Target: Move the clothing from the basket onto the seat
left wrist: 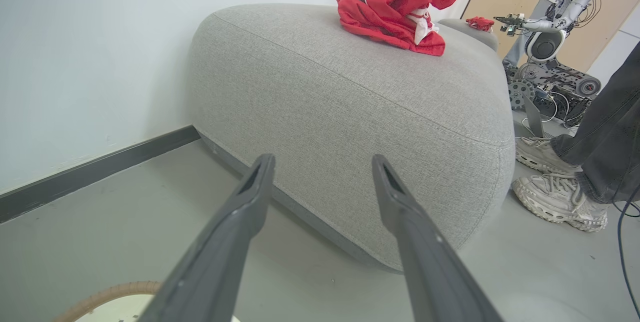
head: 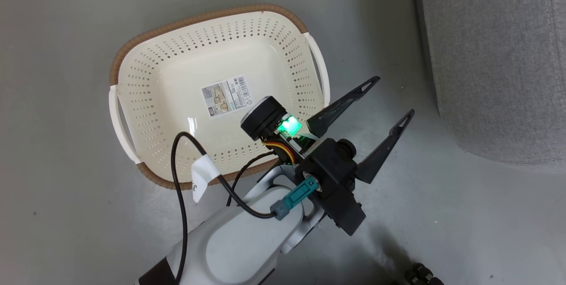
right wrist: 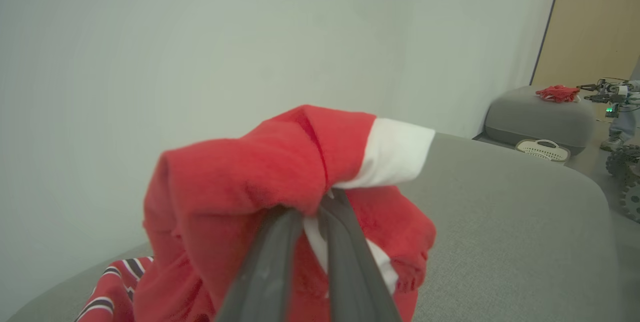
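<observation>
The right gripper's (right wrist: 320, 201) two long dark fingers (right wrist: 262, 272) are clenched on a fold of bright red basketball clothing with white trim (right wrist: 240, 177), pinching the cloth just under a white band. The bundle hangs from them above the large light-grey fabric-upholstered seat (right wrist: 500, 222). A red piece with black-and-white striped edging lies on the cushion at the lower left. In the left wrist view the clothing (left wrist: 395, 12), showing a black "23" edged in white, is heaped on top of the seat (left wrist: 350, 102), with its lower folds resting on the fabric.

The left gripper (head: 394, 96) is released, its fingers (head: 345, 101) spread wide above the grey floor (head: 66, 188), between the basket and the seat (head: 495, 55).

The small rounded-rectangular cream plastic basket with perforated walls, brown rim and white side handles (head: 199, 19) stands on the floor, well apart from the seat. Inside it, a printed label sticker (head: 226, 97) lies on its floor. The left arm crosses its near corner in the head view.

Past the seat's far corner, a person's dark trouser legs and white sneakers (left wrist: 555, 197) stand on the floor near another robot (left wrist: 550, 47). In the right wrist view a second grey cushion (right wrist: 540, 117) carries a red cloth (right wrist: 557, 93), and a white perforated basket (right wrist: 542, 150) sits in front of it.
</observation>
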